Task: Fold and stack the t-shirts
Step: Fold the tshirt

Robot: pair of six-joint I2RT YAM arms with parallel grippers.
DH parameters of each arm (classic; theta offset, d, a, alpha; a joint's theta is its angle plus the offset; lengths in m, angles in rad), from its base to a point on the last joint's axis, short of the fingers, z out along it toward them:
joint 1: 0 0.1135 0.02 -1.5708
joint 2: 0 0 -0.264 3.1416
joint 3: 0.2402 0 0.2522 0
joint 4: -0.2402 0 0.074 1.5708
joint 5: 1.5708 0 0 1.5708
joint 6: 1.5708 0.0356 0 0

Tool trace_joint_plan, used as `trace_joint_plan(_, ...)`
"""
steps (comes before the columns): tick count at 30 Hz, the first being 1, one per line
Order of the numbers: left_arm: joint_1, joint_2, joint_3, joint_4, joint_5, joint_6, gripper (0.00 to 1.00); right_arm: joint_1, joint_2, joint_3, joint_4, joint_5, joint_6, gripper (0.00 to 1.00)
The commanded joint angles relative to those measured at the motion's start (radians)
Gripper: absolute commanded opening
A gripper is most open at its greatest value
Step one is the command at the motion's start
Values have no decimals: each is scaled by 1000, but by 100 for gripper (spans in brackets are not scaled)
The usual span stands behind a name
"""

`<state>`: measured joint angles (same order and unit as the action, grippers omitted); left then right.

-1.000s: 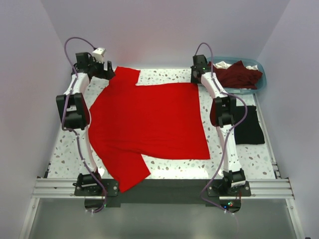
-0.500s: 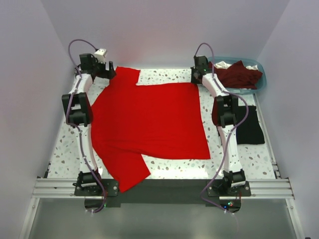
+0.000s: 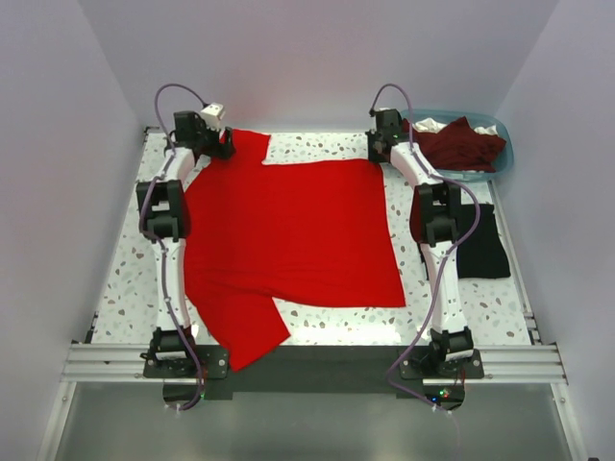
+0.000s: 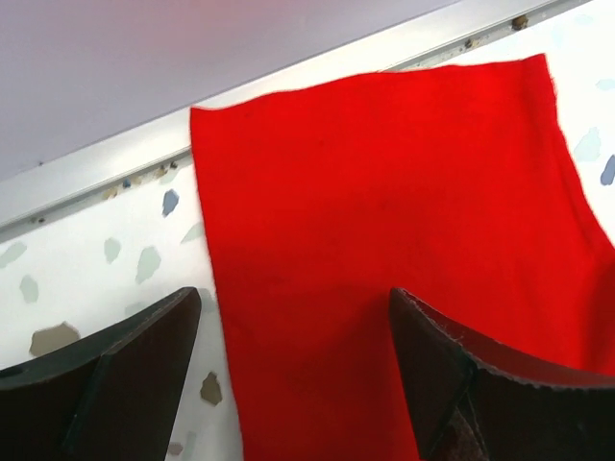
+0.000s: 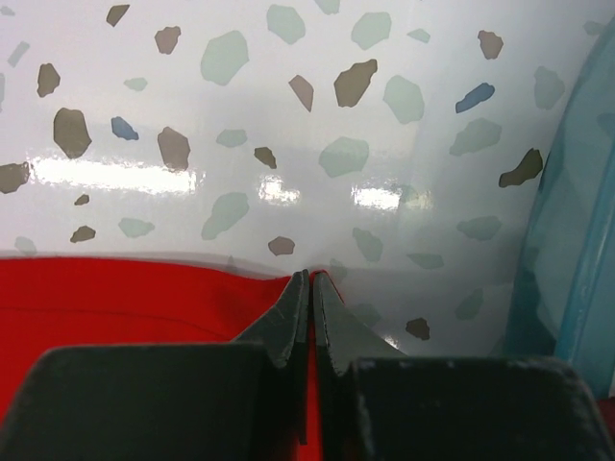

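Speckled worktop [image 3: 327,146], from above, carried a red tee [image 3: 288,230] spread flat between the arms. A black tee [image 3: 480,252] lay at the right edge and a maroon tee [image 3: 466,144] in the basket [image 3: 506,154]. At the left wrist, the left hand [image 4: 293,303] hung with fingers apart over the red tee's far left corner, holding nothing. At the right wrist, the right hand [image 5: 310,277] was pinched together on the red tee's far hem, near the basket.

No legible text, label or number anywhere.
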<state>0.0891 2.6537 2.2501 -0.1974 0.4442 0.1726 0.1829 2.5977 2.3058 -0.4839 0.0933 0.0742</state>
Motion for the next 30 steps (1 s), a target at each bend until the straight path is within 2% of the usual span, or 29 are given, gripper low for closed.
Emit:
trace_joint_plan(1, -28, 35, 75, 12, -27, 50, 84, -2, -64, -19, -9, -30, -36, 0)
trace_joint_plan(4, -32, 57, 101, 27, -27, 41, 78, -2, -64, -19, -7, -41, -44, 0)
trace_joint_plan(7, -32, 63, 112, 46, -25, 22, 58, -2, -65, -17, -4, -46, -51, 0)
trace_joint_plan(8, -32, 60, 108, 55, -7, 25, 47, -2, -67, -17, -4, -47, -57, 0)
trace_joint_plan(10, -32, 49, 86, 72, 4, 19, 36, -2, -71, -22, -2, -50, -65, 0)
trace_joint_plan(11, -31, 43, 79, 97, 10, 8, 26, -2, -74, -23, -2, -55, -68, 0)
trace_joint_plan(17, -29, -43, -3, 239, 73, -28, 0, -2, -126, -72, 21, -81, -120, 0)
trace_joint_plan(20, -19, -113, -55, 292, 125, -39, 0, -2, -165, -108, 44, -92, -142, 0)
trace_joint_plan(22, -5, -190, -148, 366, 163, -51, 0, -3, -189, -147, 71, -128, -157, 0)
trace_joint_plan(30, 35, -388, -358, 409, 274, -35, 0, -3, -298, -269, 139, -181, -211, 0)
